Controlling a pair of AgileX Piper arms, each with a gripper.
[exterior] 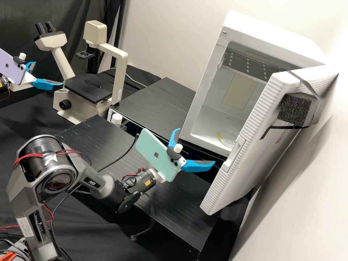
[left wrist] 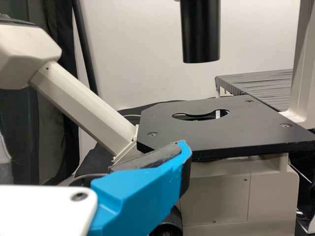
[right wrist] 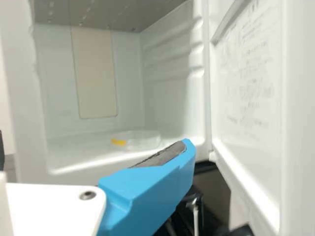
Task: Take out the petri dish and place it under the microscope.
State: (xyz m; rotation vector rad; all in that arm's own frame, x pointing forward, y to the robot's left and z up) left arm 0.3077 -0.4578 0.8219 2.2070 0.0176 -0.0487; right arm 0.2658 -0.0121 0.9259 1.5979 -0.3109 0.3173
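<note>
The clear petri dish (exterior: 228, 139) with a yellow mark lies on the floor of the open white cabinet (exterior: 207, 125); in the right wrist view the dish (right wrist: 143, 140) sits flat inside. My right gripper (exterior: 196, 146) is open outside the cabinet's front, left of the door, holding nothing; one blue finger of this gripper (right wrist: 150, 189) shows in its wrist view. Beside the microscope's black stage (exterior: 88, 87), my left gripper (exterior: 49, 73) stands open and empty. The left wrist view has one finger of that gripper (left wrist: 142, 196) before the stage (left wrist: 241, 130), whose opening lies below a black tube.
The cabinet door (exterior: 250, 134) stands swung open, with a black foam block (exterior: 295, 108) strapped on. A capped bottle (exterior: 116, 119) is between the black platforms (exterior: 156, 103). The microscope's pale eyepiece arm (left wrist: 83, 105) slants close to the left gripper. Cables hang beside the right arm.
</note>
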